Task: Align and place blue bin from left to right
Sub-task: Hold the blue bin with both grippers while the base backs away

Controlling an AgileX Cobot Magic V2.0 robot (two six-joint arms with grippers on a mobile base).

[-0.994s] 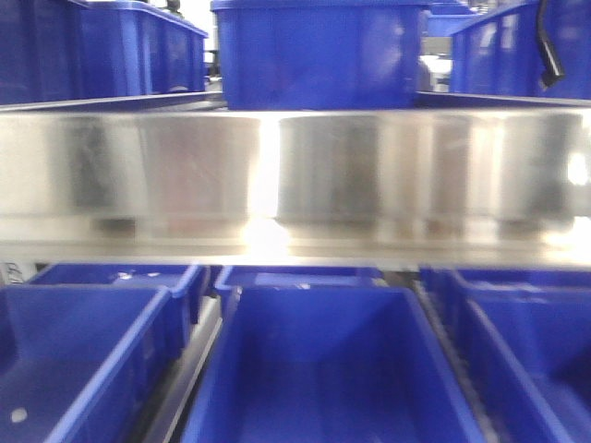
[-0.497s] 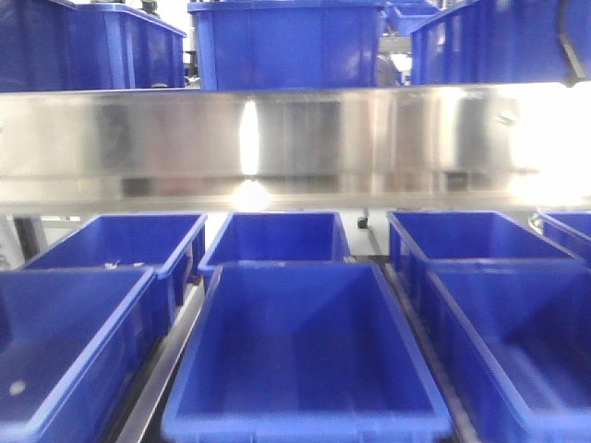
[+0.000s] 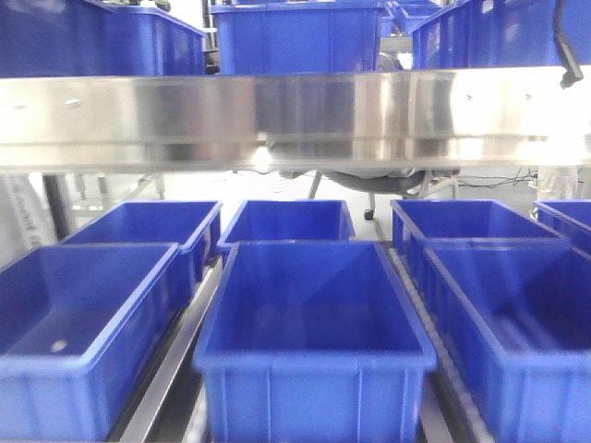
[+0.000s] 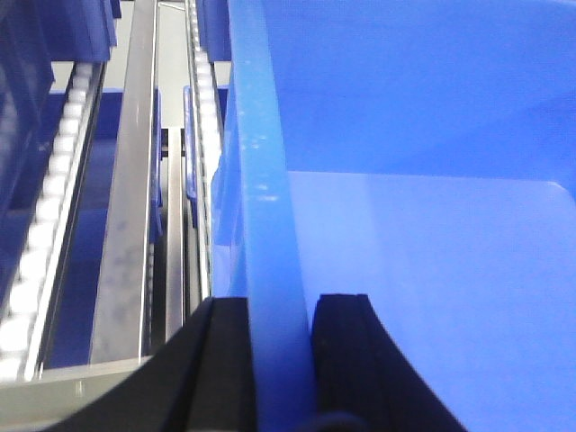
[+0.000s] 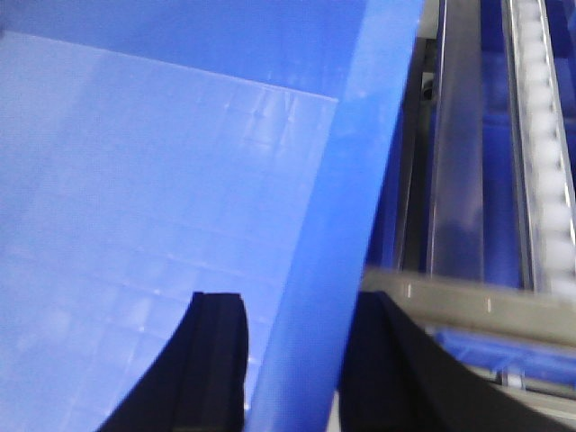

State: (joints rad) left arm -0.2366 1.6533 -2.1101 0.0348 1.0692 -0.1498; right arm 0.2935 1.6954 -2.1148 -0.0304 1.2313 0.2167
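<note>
A blue bin is in the lower middle of the front view, empty, with its front wall facing me. In the left wrist view my left gripper is shut on another blue bin's left rim, one black finger outside the wall and one inside. The right wrist view shows my right gripper shut on the bin's right rim in the same way. Neither gripper shows in the front view.
A steel shelf beam crosses above, with more blue bins on the upper level. Other bins stand to the left, to the right and behind. Roller rails run beside the held bin.
In the front view the steel beam has shifted upward and more of the lower rack shows. The middle bin's front wall has come into view, and the bin looks smaller.
</note>
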